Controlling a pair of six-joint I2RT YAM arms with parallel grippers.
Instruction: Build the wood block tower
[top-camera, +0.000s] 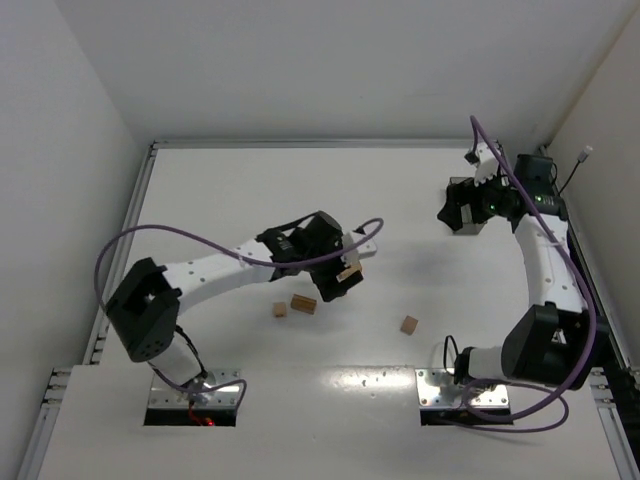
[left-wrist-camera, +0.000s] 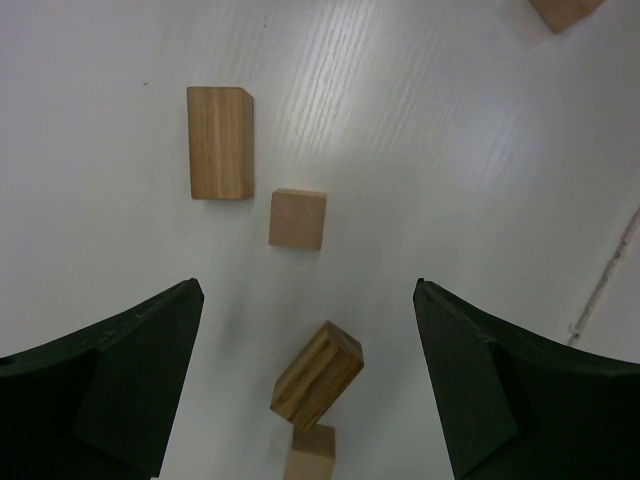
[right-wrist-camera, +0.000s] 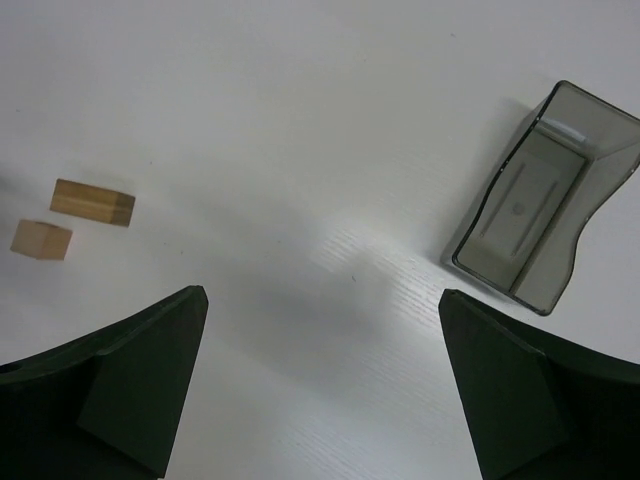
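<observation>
My left gripper (top-camera: 338, 272) is open, its fingers (left-wrist-camera: 130, 370) well apart above the table. A darker oblong wood block (left-wrist-camera: 317, 373) lies beside a pale cube (left-wrist-camera: 310, 455); both show plainly in the top view (top-camera: 348, 272). The fingers do not touch them. Beyond them on the table lie a long block (left-wrist-camera: 220, 142) (top-camera: 303, 303), a cube (left-wrist-camera: 297, 218) (top-camera: 279, 309) and another cube (left-wrist-camera: 565, 10) (top-camera: 409, 324). My right gripper (top-camera: 462, 214) (right-wrist-camera: 320, 390) is open and empty at the far right.
A dark grey translucent plastic box (right-wrist-camera: 540, 200) lies on the table beside my right gripper. The long block (right-wrist-camera: 92, 202) and a cube (right-wrist-camera: 41, 240) also show at the left of the right wrist view. White walls enclose the table.
</observation>
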